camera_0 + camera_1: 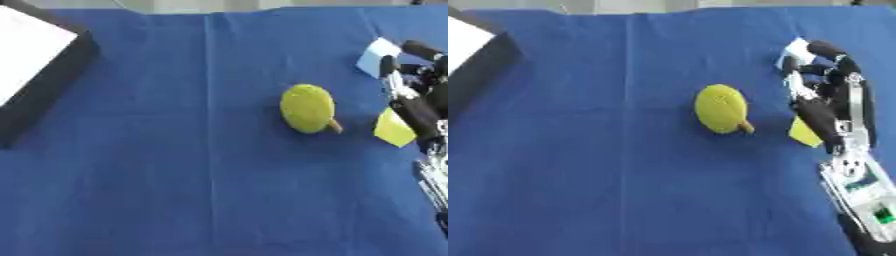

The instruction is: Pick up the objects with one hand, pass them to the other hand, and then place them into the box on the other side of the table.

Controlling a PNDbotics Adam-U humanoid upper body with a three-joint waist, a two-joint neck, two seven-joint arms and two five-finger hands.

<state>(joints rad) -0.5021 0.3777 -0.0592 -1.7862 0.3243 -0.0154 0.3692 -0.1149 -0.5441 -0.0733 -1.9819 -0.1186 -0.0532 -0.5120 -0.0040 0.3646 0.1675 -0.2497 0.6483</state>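
Right eye view: your right hand (833, 95) sits at the right edge of the blue counter (579, 175); left hand not in shot.
Fingers: curled over a yellow block (802, 134) and a white block (796, 50); can't tell if they actually pinch either.
Fruit: yellow-green pear-like fruit (720, 108) lies mid-counter, free, just left of the fingers, nearer the right hand.
Axis: stem end points down-right, twd the hand.
Box: black box (44, 87), far left, well apart from the fruit.
Next: prob. reach left w/ right hand.
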